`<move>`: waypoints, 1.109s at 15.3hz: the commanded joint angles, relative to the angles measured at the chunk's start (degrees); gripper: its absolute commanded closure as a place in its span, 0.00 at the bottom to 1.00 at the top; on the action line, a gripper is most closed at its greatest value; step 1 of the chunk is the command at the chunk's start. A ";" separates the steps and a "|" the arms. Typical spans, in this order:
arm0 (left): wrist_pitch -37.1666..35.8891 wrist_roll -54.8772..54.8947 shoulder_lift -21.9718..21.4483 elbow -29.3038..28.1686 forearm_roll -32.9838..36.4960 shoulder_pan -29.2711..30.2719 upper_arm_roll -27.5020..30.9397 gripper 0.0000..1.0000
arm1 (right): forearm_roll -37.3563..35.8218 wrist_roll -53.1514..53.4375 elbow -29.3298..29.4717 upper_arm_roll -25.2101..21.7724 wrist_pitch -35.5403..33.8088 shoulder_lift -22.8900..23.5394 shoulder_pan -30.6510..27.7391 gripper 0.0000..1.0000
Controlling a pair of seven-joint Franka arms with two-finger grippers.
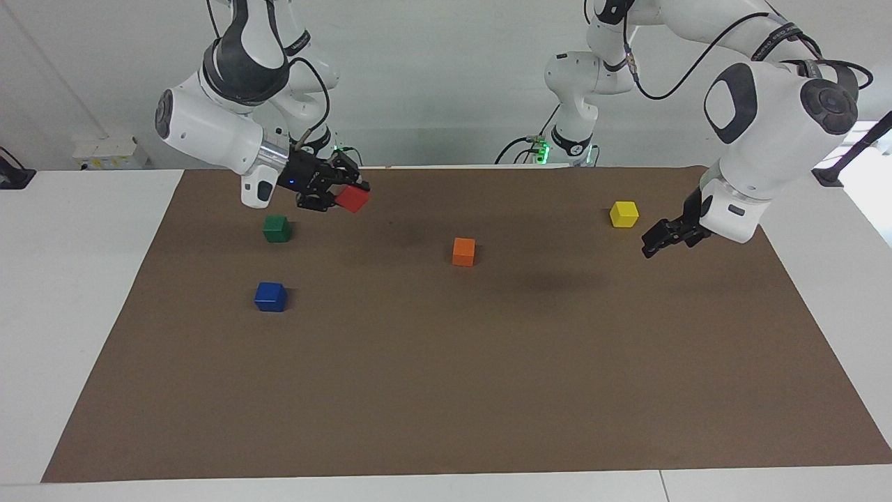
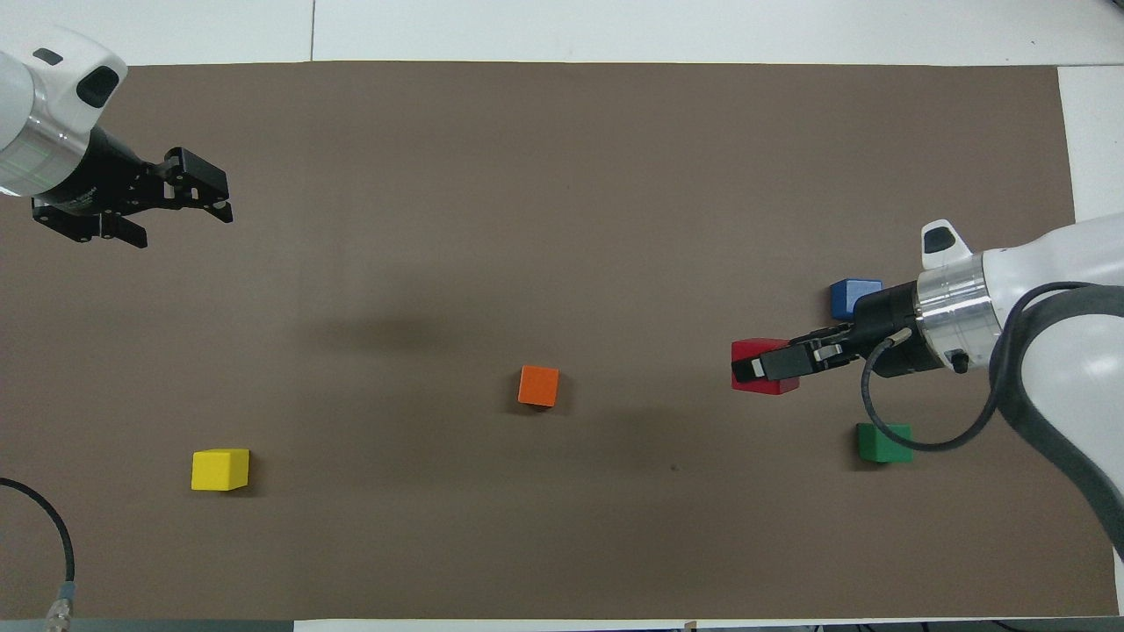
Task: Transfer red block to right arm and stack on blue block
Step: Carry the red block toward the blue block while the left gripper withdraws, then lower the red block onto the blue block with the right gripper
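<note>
My right gripper [image 1: 343, 194] is shut on the red block [image 1: 354, 200] and holds it in the air over the mat, near the green cube. In the overhead view the right gripper [image 2: 762, 365] grips the red block [image 2: 752, 353] from the side. The blue block [image 1: 270, 296] sits on the mat at the right arm's end, farther from the robots than the green cube; it also shows in the overhead view [image 2: 850, 297]. My left gripper [image 1: 658, 240] is open and empty, raised over the left arm's end of the mat [image 2: 189, 197].
A green cube [image 1: 277, 228] [image 2: 882, 441] sits on the brown mat [image 1: 446, 390] near the right arm. An orange cube [image 1: 463, 251] [image 2: 538, 385] sits mid-mat. A yellow cube [image 1: 624, 214] [image 2: 219, 469] sits at the left arm's end.
</note>
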 commanded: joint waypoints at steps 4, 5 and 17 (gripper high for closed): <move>2.33 4.94 -7.71 -9.87 1.72 -0.63 0.40 0.00 | -24.84 14.52 1.56 0.59 6.74 0.81 -2.30 1.00; 2.07 7.23 -7.72 -10.05 1.98 -0.89 0.49 0.00 | -26.61 15.76 1.47 0.68 7.02 1.15 -3.26 1.00; -0.22 12.53 -14.84 -12.43 4.97 3.66 -2.58 0.00 | -38.83 22.80 1.82 0.59 15.45 13.81 -6.61 1.00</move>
